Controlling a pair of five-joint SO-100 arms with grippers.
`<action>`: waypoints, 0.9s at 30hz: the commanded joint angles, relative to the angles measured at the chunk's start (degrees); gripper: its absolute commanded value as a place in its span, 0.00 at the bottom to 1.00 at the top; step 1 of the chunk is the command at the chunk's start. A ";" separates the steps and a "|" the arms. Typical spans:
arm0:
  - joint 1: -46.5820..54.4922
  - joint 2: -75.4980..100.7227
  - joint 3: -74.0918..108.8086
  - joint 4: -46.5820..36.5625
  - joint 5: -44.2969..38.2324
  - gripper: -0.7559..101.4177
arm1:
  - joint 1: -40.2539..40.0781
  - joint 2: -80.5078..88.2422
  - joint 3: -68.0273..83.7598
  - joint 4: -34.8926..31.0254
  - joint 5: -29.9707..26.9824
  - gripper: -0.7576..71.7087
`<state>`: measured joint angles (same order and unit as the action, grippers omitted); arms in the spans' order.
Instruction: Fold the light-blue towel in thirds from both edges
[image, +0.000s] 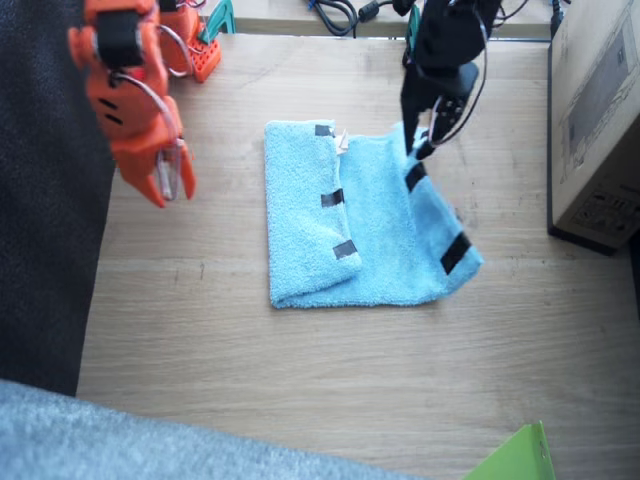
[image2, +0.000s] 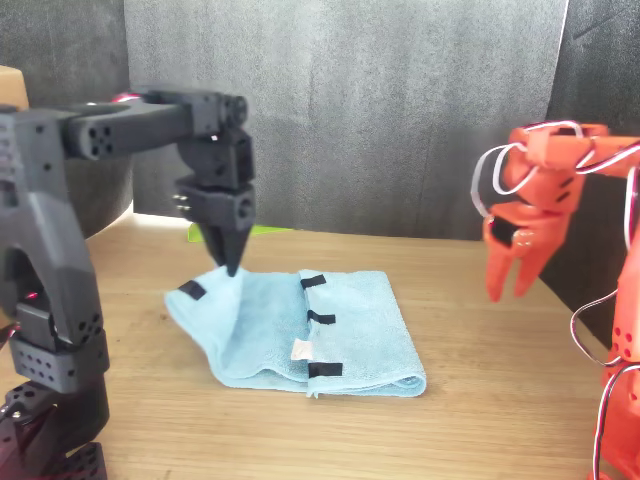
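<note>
The light-blue towel (image: 375, 230) lies mid-table. One short edge is folded over onto the middle, its three black tape strips (image: 333, 198) in a row beside a small white tag (image: 342, 140). The other edge (image: 455, 253) is raised off the table, and the black left gripper (image: 422, 150) is shut on its far corner. In the front view that gripper (image2: 232, 262) pinches the lifted cloth (image2: 215, 300) at its tip. The orange right gripper (image: 170, 185) hangs above bare wood away from the towel, slightly open and holding nothing (image2: 510, 285).
A cardboard box (image: 600, 120) stands past the raised edge. Dark fabric (image: 40, 200) runs down one side of the table. Grey fabric (image: 100, 440) and a green sheet corner (image: 515, 460) sit at the near edge. Cables (image: 335, 12) lie at the far edge.
</note>
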<state>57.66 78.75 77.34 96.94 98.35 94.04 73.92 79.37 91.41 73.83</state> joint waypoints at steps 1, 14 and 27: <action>-2.64 -2.29 -4.39 1.23 0.53 0.01 | -0.79 5.54 1.76 -0.53 -0.53 0.30; -9.84 -15.82 -18.54 3.96 1.32 0.01 | -2.55 11.43 8.00 -0.62 -1.14 0.30; -17.49 -32.08 -52.29 21.36 5.01 0.25 | -2.29 16.88 14.33 -1.23 -0.35 0.32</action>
<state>40.25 48.69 37.44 111.88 102.13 91.23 87.01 93.08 90.35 72.77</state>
